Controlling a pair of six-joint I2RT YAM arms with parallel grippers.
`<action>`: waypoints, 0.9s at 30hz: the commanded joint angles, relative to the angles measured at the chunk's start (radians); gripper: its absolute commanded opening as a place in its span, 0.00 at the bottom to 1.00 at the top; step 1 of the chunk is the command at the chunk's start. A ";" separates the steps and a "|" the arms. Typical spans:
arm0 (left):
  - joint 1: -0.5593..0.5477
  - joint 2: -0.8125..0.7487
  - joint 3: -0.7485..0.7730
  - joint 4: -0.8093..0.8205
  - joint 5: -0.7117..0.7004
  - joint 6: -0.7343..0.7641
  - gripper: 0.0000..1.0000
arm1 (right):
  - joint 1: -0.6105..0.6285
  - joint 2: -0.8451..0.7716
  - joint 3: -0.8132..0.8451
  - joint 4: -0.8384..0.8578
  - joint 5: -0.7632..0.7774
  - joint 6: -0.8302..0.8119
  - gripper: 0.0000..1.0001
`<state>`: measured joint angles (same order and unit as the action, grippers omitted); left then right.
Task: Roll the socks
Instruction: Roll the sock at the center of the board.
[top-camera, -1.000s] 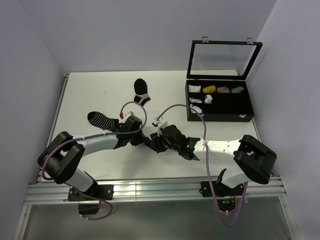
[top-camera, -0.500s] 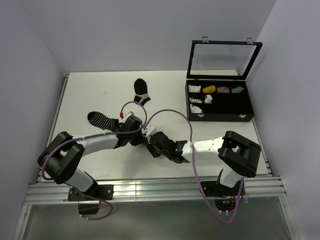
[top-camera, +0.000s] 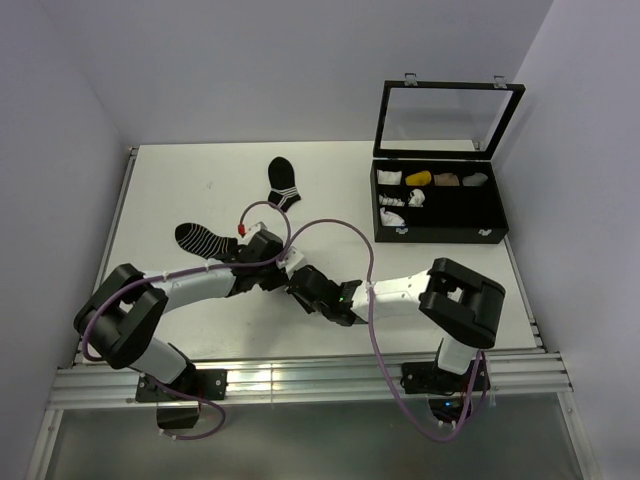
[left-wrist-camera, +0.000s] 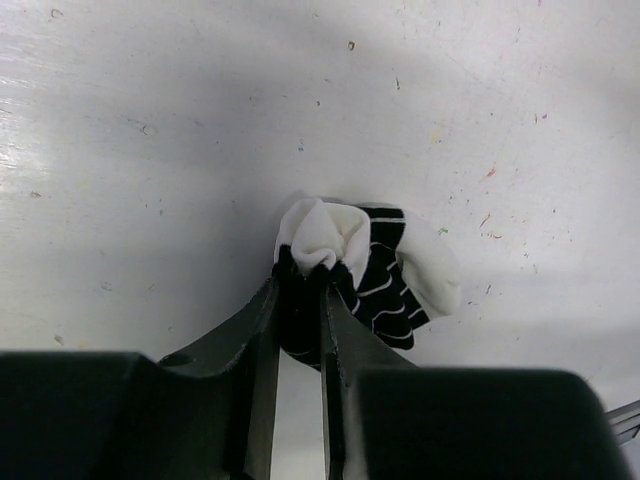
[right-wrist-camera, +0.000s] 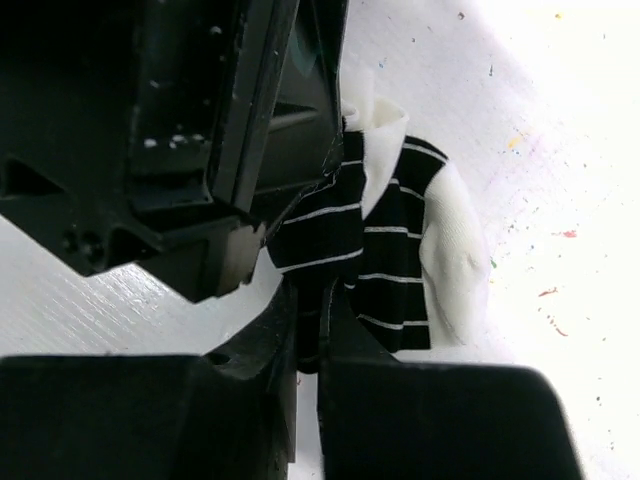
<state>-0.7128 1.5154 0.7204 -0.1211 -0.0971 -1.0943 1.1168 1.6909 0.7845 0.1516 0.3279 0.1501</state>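
Starting at the left: the left arm (top-camera: 190, 285) reaches in low across the white tabletop (top-camera: 170, 180). Just behind its forearm a black sock with thin white stripes (top-camera: 198, 238) lies flat, its end hidden under the wrist.

On to the middle, where the two arms meet head-on. The left tool (left-wrist-camera: 300, 290) is pinched tight on the socks (left-wrist-camera: 375, 270). Its two fingers (left-wrist-camera: 262, 330) are nearly together, with black fabric squeezed between them. A puff of white cloth bulges out just past the tips. The bundle sits bunched on the tabletop, white folds wrapped around black cloth with thin white stripes.

From the opposite side the right tool (right-wrist-camera: 308, 335) is closed on the same bundle. Its fingers clamp a fold of the black striped fabric right beside the left tool's tips. From above, the bundle is all but hidden under the two wrists.

Further back, a black sock with white bands (top-camera: 283, 182) lies alone, well apart from the action. A purple cable (top-camera: 340, 228) loops high over the right arm (top-camera: 400, 292).

At the far right stands a black compartment case (top-camera: 440, 235) with its glass lid (top-camera: 447, 118) propped upright. Small white, yellow, tan and grey items sit in its rear and left compartments.
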 joint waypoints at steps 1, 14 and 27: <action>-0.010 -0.047 -0.009 -0.038 -0.004 -0.009 0.18 | -0.003 0.001 -0.007 -0.038 -0.041 0.045 0.00; -0.008 -0.196 -0.102 -0.008 -0.082 -0.105 0.83 | -0.235 -0.091 -0.103 0.075 -0.578 0.180 0.00; -0.008 -0.198 -0.177 0.187 -0.006 -0.098 0.79 | -0.492 0.121 -0.182 0.428 -1.099 0.474 0.00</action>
<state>-0.7170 1.2949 0.5430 -0.0177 -0.1284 -1.1904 0.6544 1.7523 0.6411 0.4675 -0.6315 0.5205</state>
